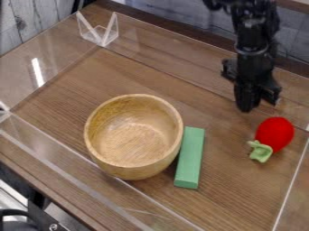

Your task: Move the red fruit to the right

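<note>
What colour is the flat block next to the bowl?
Green block, seen in the camera view.

Open gripper (251,102) hangs empty above red fruit (276,133).

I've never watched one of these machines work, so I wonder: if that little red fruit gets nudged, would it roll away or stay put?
The red fruit looks round and smooth, so a push would probably set it rolling. Its green leafy end sticks out and might stop it early. Being small beside the wooden bowl, it is likely light.
</note>
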You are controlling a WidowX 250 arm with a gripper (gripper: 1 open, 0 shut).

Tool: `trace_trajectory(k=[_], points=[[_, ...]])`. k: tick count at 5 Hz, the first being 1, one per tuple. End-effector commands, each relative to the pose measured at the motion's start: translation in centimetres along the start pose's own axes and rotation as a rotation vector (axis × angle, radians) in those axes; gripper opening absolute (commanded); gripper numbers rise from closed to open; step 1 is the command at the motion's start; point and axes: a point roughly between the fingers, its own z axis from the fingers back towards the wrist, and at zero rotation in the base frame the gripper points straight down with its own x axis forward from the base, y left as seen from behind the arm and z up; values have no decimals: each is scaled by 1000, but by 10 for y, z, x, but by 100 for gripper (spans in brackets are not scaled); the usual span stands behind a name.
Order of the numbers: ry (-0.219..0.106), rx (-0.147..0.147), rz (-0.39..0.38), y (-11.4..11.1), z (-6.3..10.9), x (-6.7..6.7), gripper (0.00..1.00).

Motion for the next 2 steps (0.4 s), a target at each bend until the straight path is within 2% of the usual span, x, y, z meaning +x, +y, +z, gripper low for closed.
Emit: trace_trajectory(k=[1,2], points=[[-84,21,-15,-3,39,14,100],[-79,15,-54,-11,35,21,100]])
